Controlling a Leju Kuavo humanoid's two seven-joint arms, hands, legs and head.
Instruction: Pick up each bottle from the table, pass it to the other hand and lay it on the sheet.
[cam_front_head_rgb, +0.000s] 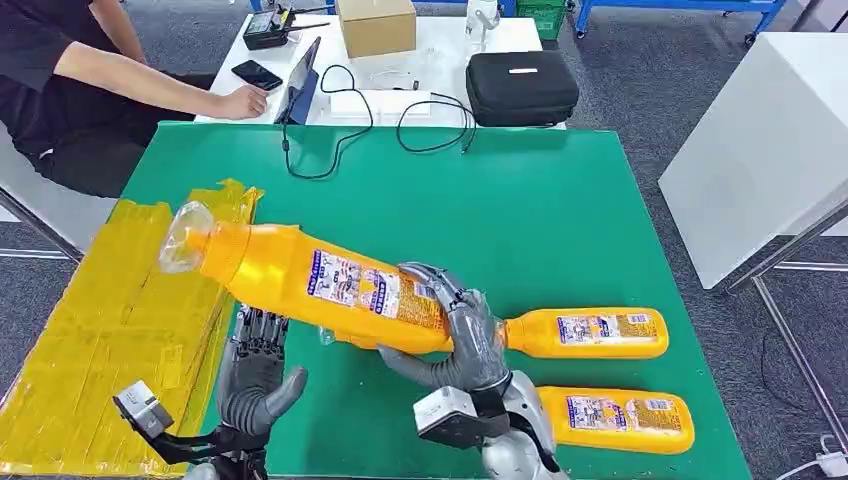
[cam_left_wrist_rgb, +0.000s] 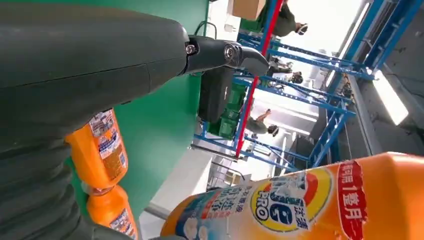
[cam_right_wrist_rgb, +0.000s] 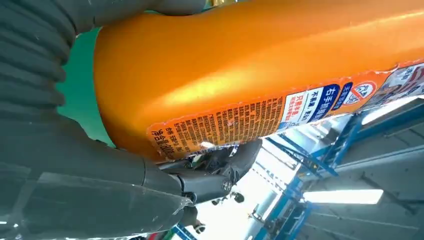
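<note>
Green worktop (cam_front_head_rgb: 560, 210) carries a yellow sheet (cam_front_head_rgb: 110, 320) at its left edge and 3 orange bottles (cam_front_head_rgb: 590, 333) (cam_front_head_rgb: 615, 420) lying flat near the right robot hand (cam_front_head_rgb: 462, 340). That robot hand grips the base end of a fourth bottle (cam_front_head_rgb: 300, 275), raised with its clear cap over the sheet. Left robot hand (cam_front_head_rgb: 255, 365) is below it, fingers spread, holding nothing.

The right robot hand (cam_front_head_rgb: 462, 335) has its fingers wrapped around an orange bottle (cam_front_head_rgb: 310, 280), holding it aloft. The left robot hand (cam_front_head_rgb: 255, 365) reaches up beneath it, fingers spread, palm empty.
</note>
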